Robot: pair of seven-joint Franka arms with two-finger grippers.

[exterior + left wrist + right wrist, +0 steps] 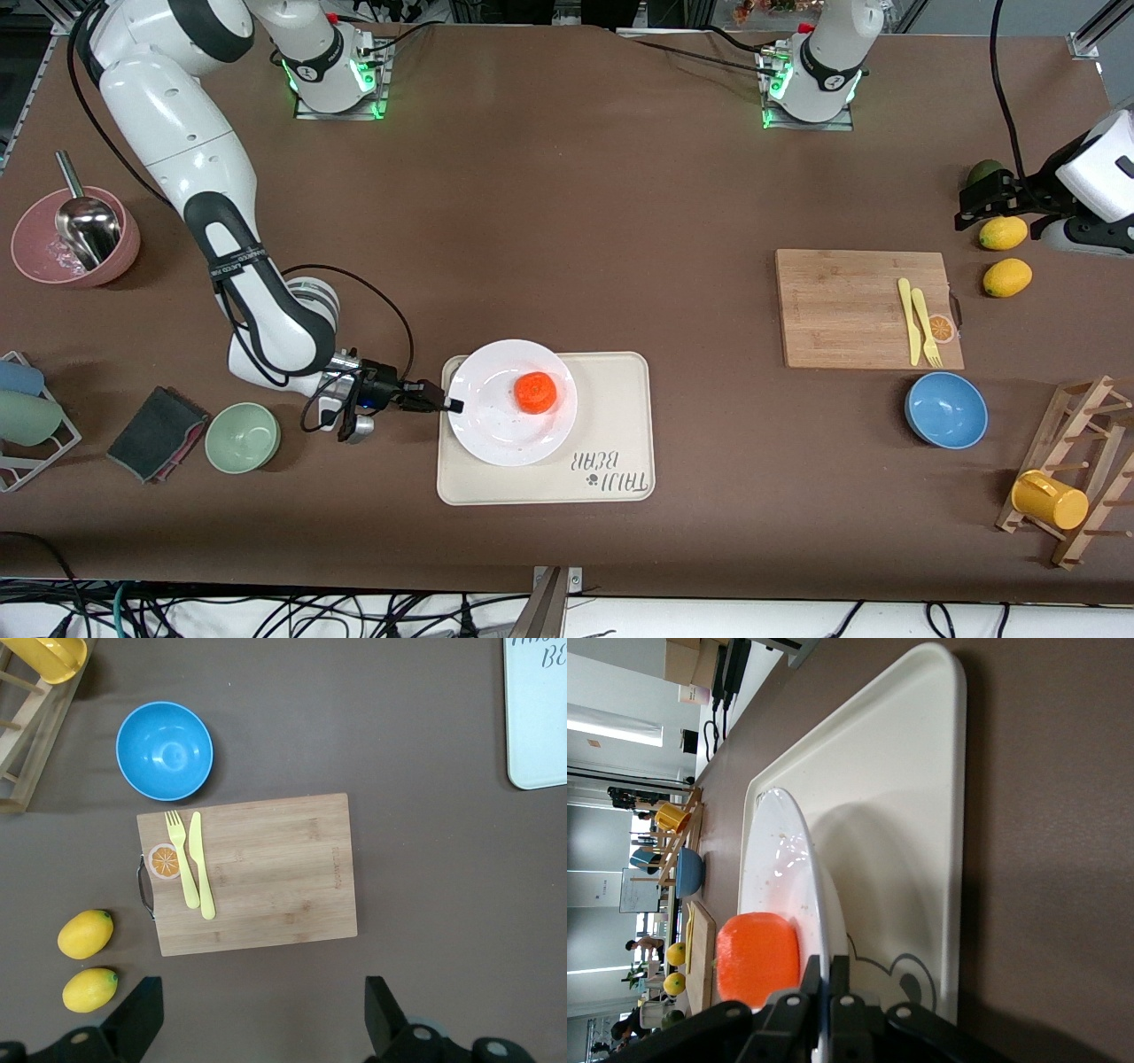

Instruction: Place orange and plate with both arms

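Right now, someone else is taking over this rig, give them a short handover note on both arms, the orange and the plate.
Right end effector: shut on the plate rim, at the tray's edge toward the right arm's end.
Left end effector: open, empty, over bare table beside the cutting board; waiting.
The orange sits on the plate; the plate lies on the cream tray.
Done: both placed.
Remaining: release the rim, withdraw.

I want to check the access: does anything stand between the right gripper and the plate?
Nothing visible does. The right gripper is already at the plate, its fingers closed on the rim at the edge toward the right arm's end of the table. The plate lies on the tray, with the orange on it.
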